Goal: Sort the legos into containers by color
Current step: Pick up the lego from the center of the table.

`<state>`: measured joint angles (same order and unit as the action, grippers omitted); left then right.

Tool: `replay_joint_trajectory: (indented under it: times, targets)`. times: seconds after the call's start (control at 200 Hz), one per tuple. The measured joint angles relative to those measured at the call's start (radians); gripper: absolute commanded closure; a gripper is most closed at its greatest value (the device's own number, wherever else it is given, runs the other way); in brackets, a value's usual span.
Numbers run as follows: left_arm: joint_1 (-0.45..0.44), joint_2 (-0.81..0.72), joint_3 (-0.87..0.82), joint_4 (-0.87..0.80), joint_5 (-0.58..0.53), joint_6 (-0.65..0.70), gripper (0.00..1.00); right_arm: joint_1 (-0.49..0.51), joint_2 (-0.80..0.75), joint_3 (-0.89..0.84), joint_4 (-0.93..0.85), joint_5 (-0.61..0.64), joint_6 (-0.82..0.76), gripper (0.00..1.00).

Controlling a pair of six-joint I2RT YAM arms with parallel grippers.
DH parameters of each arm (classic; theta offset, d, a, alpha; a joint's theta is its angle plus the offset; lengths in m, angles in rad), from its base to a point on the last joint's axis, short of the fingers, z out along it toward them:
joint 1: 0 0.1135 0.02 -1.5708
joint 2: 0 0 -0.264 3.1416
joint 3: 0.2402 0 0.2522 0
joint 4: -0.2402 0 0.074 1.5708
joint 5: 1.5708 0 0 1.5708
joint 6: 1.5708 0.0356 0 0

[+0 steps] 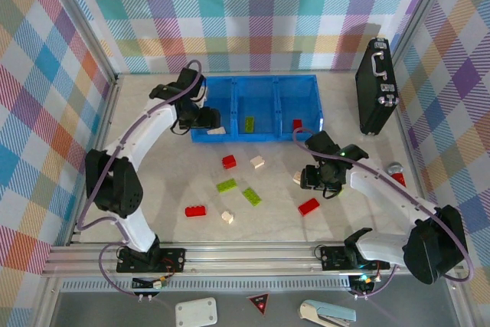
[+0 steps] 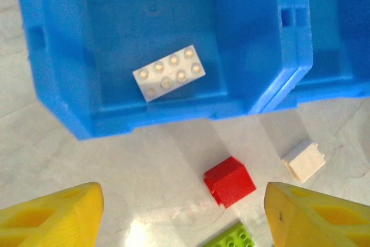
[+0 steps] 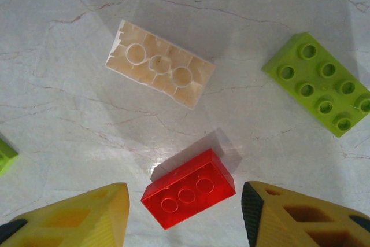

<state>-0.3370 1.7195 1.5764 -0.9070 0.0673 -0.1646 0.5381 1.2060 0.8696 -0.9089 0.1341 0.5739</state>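
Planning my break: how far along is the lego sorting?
Early. Done: a white brick, a green brick and a red brick each lie in separate compartments of the tray. In hand: nothing; the right gripper, fingers open, hovers over a loose red brick. Left: nine bricks on the table.

**Hidden or cut off**

In the left wrist view the bottom edge cuts both yellow fingers. At 6 o'clock a lime brick shows just one studded corner. The blue tray runs out past the top and the right edge. In the right wrist view a second lime brick is only a sliver at 9 o'clock, and the cream brick lies hollow side up, its studs hidden. From above, the left gripper covers the blue tray's 7 o'clock corner. At 3 o'clock of the tabletop, a small red and grey thing is too small to name.
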Motion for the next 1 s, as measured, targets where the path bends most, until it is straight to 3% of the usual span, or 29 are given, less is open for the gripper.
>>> replay_joint_trajectory:
  times: [0.35,0.53,1.0]
  targets:
    - [0.053,-0.221,-0.195,-0.021,-0.034,0.087,0.26,0.0,0.039,0.0,0.045,0.06,0.211,0.22]
    - [0.055,-0.304,-0.333,0.058,-0.053,0.106,0.26,0.0,0.062,-0.002,0.125,0.056,0.35,0.08]
    - [0.055,-0.356,-0.456,0.207,-0.106,0.137,0.26,0.0,0.312,0.028,0.18,0.043,0.488,0.09]
